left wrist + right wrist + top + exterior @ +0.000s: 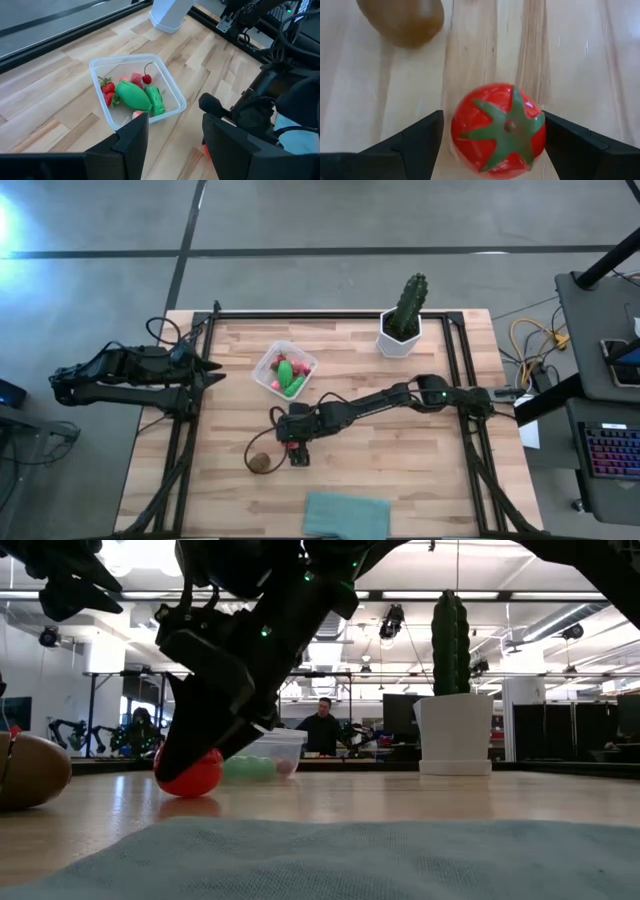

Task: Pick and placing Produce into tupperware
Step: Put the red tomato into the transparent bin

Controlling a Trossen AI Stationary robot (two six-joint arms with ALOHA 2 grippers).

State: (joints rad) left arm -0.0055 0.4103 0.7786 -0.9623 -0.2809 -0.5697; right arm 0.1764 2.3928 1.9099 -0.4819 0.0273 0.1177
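A red toy tomato (497, 130) with a green star-shaped top rests on the wooden table (400, 450); it also shows in the low view (190, 778). My right gripper (297, 452) is open, low over the tomato, one finger on each side of it (492, 131). The brown kiwi (261, 463) lies just beyond, toward the table's left (402, 20). The clear tupperware (268, 361) holds two green pieces and several small red ones (135, 95). My left gripper (215, 372) waits open at the table's left edge, short of the tupperware (175, 122). My right gripper comes at the tomato from above, pointing down, with its fingers (420, 137) beside the tomato's two sides (457, 127). The tomato sits on the table, green top up. I cannot tell whether the fingers touch it.
A tall green cactus in a white pot (403, 320) stands at the far right. A teal folded cloth (345, 515) lies at the near edge. A black frame runs around the table's far and side edges (330, 314). A person sits in the room behind (322, 730).
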